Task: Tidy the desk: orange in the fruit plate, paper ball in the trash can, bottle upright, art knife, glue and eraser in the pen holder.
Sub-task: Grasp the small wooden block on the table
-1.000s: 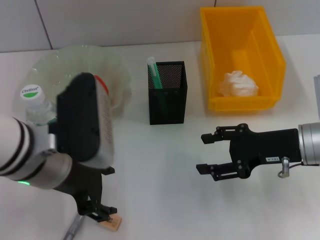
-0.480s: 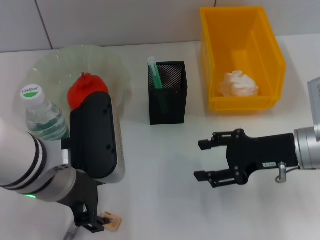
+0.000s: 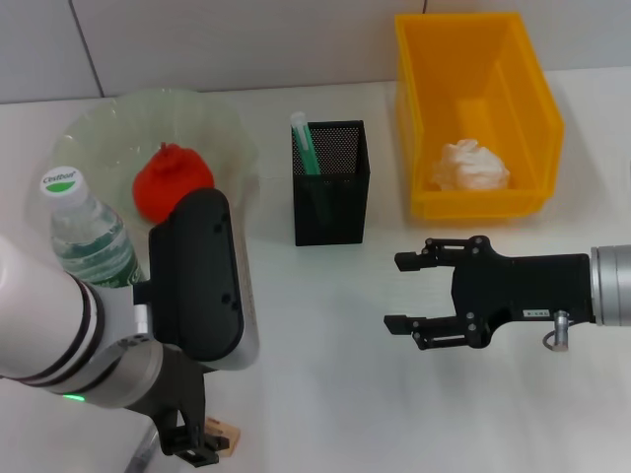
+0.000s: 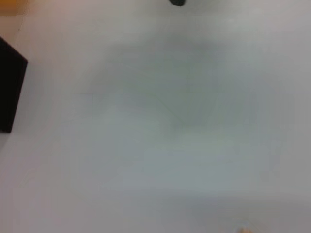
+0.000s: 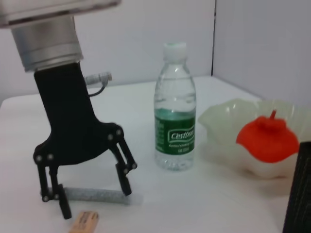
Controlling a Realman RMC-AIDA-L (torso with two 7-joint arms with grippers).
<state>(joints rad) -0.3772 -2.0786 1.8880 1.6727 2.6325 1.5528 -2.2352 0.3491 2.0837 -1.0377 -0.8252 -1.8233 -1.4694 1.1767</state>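
At near left, my left gripper (image 5: 90,191) hangs spread above the desk, eraser (image 5: 83,222) just beside one fingertip. I'd centre both fingers across its short sides before closing. Right gripper (image 3: 412,292) idles spread at centre-right.

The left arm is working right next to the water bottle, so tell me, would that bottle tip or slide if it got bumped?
The bottle stands upright, tall on a narrow base, so a knock near its white cap would likely tip it. It looks mostly full, so probably heavy enough to resist a light brush. Once down, its round body would probably roll.
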